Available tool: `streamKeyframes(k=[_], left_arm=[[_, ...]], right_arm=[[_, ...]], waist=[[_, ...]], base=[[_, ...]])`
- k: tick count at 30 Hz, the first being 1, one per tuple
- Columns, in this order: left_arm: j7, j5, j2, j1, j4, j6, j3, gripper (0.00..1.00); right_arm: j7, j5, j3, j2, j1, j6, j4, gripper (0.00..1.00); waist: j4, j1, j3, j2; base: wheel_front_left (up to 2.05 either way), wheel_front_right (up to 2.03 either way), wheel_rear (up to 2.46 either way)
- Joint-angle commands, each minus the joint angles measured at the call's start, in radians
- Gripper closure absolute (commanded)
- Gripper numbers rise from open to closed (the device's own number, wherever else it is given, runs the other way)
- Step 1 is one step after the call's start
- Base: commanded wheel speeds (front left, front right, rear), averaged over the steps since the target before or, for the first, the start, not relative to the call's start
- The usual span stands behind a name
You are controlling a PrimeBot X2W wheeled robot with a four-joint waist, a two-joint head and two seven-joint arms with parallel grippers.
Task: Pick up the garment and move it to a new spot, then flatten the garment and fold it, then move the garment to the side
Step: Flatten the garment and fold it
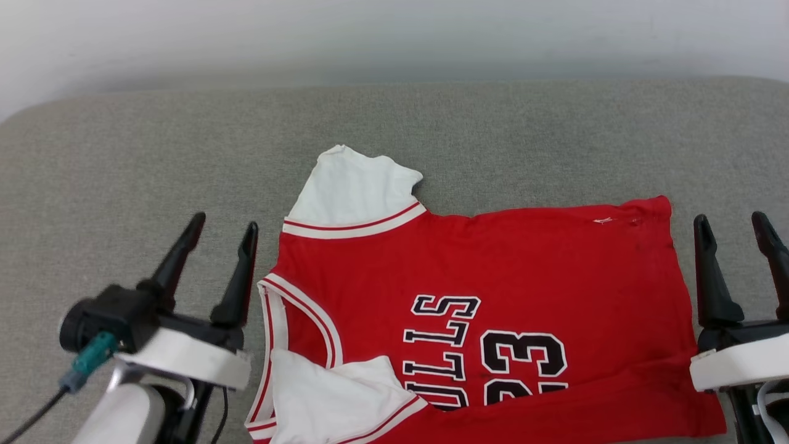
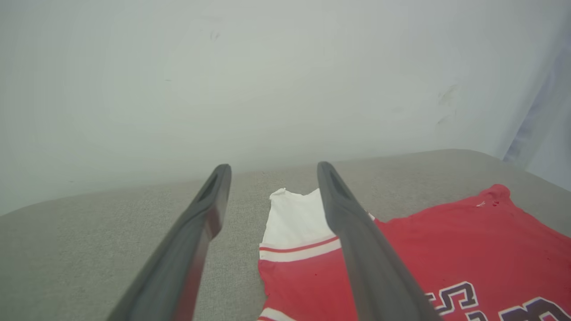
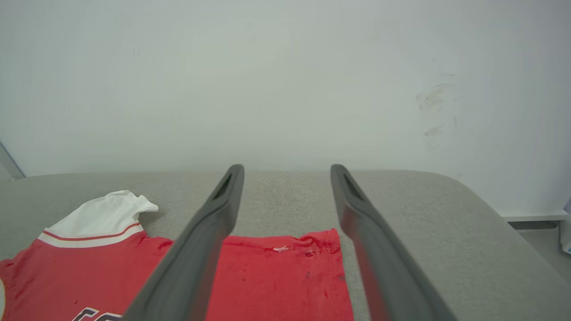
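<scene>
Since the near long edge of the red "BULLS 23" jersey point(image 1: 493, 259) is turned up over its front, cutting off the bottoms of the letters and numerals, the folding step looks begun but not finished. Under the jersey is a grey fabric-covered surface point(image 1: 493, 123), on which it lies flat and sideways. The near white sleeve point(image 1: 333, 394) is tucked in over the red chest beside the collar, while the far white sleeve point(image 1: 351, 185) sticks out beyond the jersey's far edge.

The left gripper point(image 1: 224, 221) hangs just off the collar end of the jersey, fingers spread wide and holding nothing. The right gripper point(image 1: 728, 216) hangs just off the hem end point(image 1: 678, 277), equally spread and empty. Neither touches the cloth.

My guess at the next move: bring the far side over to match, which calls for both grippers to reach to the jersey's far edge, one near the far sleeve and one at the far hem corner, pinch only the top layers, and draw them evenly toward the near edge so the cloth does not bunch.
</scene>
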Motion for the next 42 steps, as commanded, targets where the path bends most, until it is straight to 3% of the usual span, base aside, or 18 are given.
streamKeyframes(k=[1,7,12,21,27,33,42], left_arm=[[0.025,0.003,0.023,-0.050,0.003,-0.014,0.005,0.00],[0.196,-0.045,0.105,-0.265,0.015,-0.083,0.016,0.00],[0.424,-0.130,0.170,-0.492,0.064,-0.133,-0.019,0.00],[0.923,-0.268,0.319,-0.804,0.192,-0.149,-0.141,0.00],[1.155,-0.347,0.357,-0.889,0.251,-0.150,-0.193,0.00],[1.267,-0.387,0.367,-0.913,0.283,-0.150,-0.222,0.00],[1.266,-0.338,0.378,-0.927,0.352,-0.145,-0.254,0.00]], right_arm=[[0.005,-0.006,-0.003,-0.007,-0.023,0.000,-0.010,0.00],[0.015,-0.041,0.007,-0.003,-0.067,0.000,-0.050,0.00],[0.007,-0.054,0.006,0.022,-0.079,0.000,-0.057,0.00],[-0.036,-0.042,0.048,0.058,-0.108,0.000,-0.028,0.00],[-0.059,-0.035,0.068,0.071,-0.114,-0.001,0.019,0.00],[-0.087,-0.039,0.087,0.075,-0.127,-0.001,0.080,0.00],[-0.106,-0.031,0.111,0.077,-0.136,-0.001,0.119,0.00]], waist=[[-0.017,0.0000,0.042,-0.0001],[-0.068,0.0000,0.150,-0.0001],[-0.113,0.0000,0.221,-0.0001],[-0.208,0.0000,0.324,-0.0001],[-0.255,0.0000,0.373,-0.0001],[-0.282,0.0000,0.402,-0.0001],[-0.300,0.0000,0.427,-0.0001]], base=[[0.00,0.00,0.00],[0.00,0.00,0.00],[0.00,0.00,0.00],[0.00,0.00,0.00],[0.00,0.00,0.00],[0.00,0.00,0.00],[0.00,0.00,0.00]])
